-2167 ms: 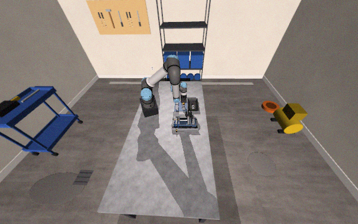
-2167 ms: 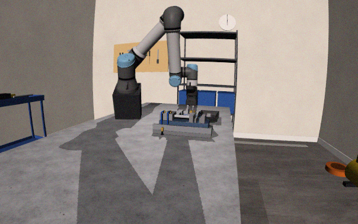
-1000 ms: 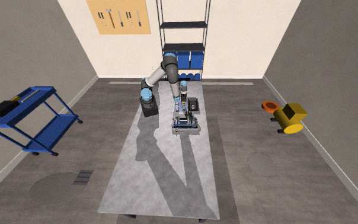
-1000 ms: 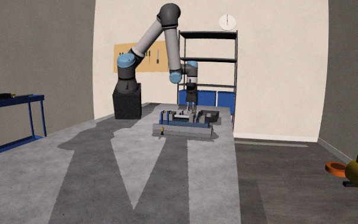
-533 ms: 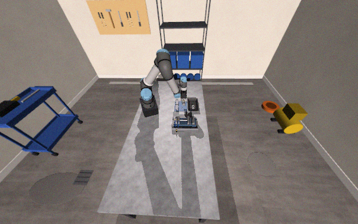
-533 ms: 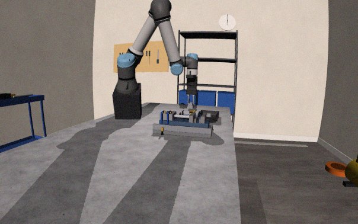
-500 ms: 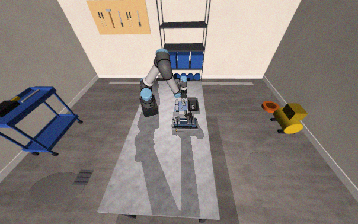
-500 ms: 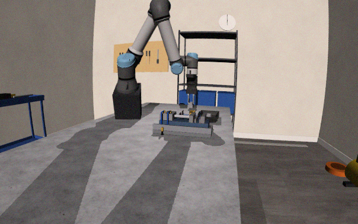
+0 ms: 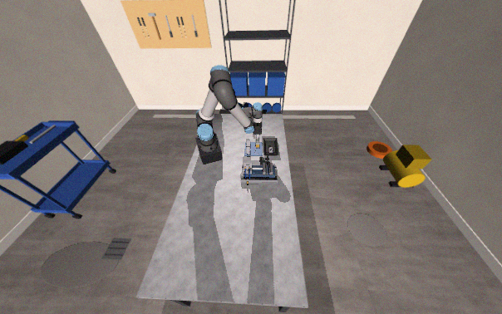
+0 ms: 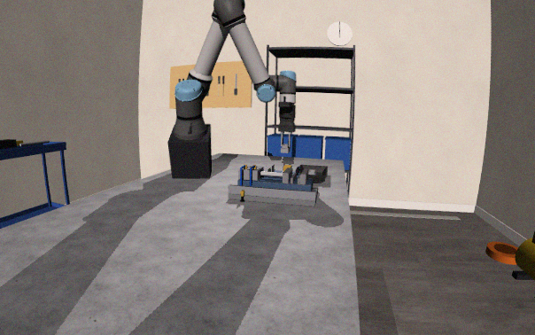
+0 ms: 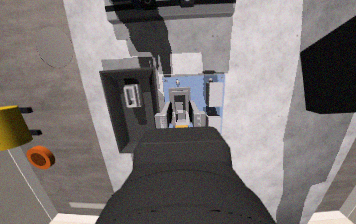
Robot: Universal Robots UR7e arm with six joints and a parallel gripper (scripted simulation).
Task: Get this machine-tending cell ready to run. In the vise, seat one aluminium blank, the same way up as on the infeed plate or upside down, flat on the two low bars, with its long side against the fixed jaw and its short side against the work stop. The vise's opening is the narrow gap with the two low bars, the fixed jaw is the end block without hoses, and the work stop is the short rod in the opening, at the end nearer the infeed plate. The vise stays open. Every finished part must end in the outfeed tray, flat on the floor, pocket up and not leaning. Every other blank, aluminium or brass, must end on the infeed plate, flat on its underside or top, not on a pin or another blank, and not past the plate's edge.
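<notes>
My gripper [image 10: 286,152] hangs straight down above the blue infeed plate [image 9: 253,149], shut on a light grey finished part [image 11: 180,106] that it holds clear of the plate. Most of the held part shows between my fingers in the wrist view. A brass blank [image 9: 258,145] lies on the plate right below. A pale blank [image 11: 216,93] lies at the plate's edge. The dark outfeed tray [image 11: 128,107] beside the plate holds a finished part [image 11: 131,95] lying flat. The vise [image 9: 259,171] stands on the near side of the plate.
The robot base [image 9: 208,149] stands on the table left of the fixtures. A shelf rack with blue bins [image 9: 258,83] is behind the table. A blue cart [image 9: 41,162] stands far left, a yellow machine [image 9: 405,166] far right.
</notes>
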